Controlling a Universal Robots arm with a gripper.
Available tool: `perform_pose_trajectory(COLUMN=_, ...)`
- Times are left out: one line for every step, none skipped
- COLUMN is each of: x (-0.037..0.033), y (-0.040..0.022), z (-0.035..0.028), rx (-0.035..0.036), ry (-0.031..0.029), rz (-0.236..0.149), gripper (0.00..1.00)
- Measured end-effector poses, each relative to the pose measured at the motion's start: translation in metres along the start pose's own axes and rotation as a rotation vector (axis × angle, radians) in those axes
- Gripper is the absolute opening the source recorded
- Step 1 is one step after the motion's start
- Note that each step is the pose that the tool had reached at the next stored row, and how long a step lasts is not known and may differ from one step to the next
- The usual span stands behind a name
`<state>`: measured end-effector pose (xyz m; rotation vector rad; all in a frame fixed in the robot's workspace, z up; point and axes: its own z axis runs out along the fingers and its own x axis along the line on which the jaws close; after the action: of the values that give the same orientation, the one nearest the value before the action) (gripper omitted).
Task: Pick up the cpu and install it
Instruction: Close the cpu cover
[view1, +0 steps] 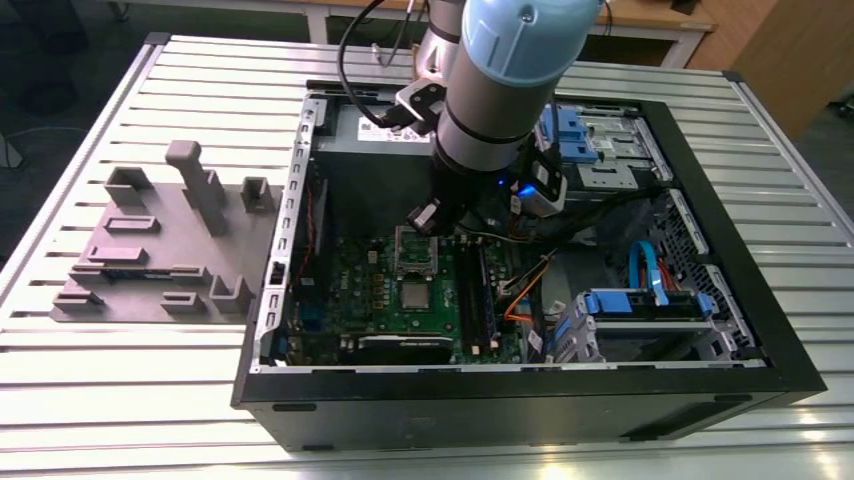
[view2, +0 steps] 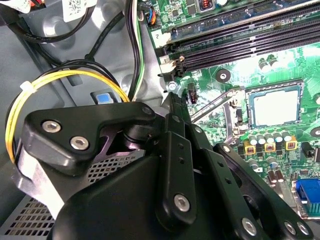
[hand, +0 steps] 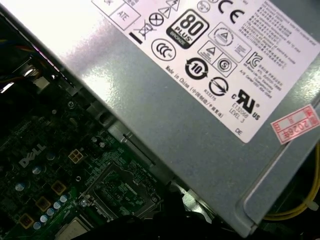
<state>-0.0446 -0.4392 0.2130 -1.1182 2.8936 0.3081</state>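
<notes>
- The arm (view1: 501, 90) reaches straight down.
- Its wrist is bent low.
- The black gripper (view2: 200, 200) hangs at its end, pointing down.

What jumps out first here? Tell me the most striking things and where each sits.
The open computer case dominates the slatted table, with the robot arm reaching down into it over the green motherboard. On that board lies the cpu, a small shiny square, also bright in the second wrist view. On the exterior view's left, beside the case, sits a mauve-grey tray with raised blocks.
</notes>
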Motion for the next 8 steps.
perform_pose_trajectory(x=0.0000, y=0.0000, z=0.0000, rx=0.0000, ry=0.0000, rz=0.000, gripper=0.10)
perform_pose_trajectory(x=0.0000, y=0.0000, z=0.0000, rx=0.0000, ry=0.0000, rz=0.000, gripper=0.10)
perform_pose_trajectory(x=0.0000, y=0.0000, z=0.0000, rx=-0.0001, ry=0.0000, rz=0.000, gripper=0.10)
perform_pose_trajectory(x=0.0000, y=0.0000, z=0.0000, rx=0.0000, ry=-0.0001, rz=0.000, gripper=0.10)
perform_pose_trajectory(x=0.0000, y=0.0000, z=0.0000, rx=0.0000, ry=0.0000, rz=0.000, gripper=0.10)
perform_pose_trajectory(x=0.0000, y=0.0000, z=0.0000, rx=0.0000, ry=0.0000, rz=0.000, gripper=0.10)
perform_pose_trajectory(x=0.0000, y=0.0001, z=-0.0002, rx=0.0000, ry=0.0000, rz=0.000, gripper=0.10)
perform_pose_trajectory(x=0.0000, y=0.0001, z=-0.0006, rx=0.0001, ry=0.0003, rz=0.000, gripper=0.10)
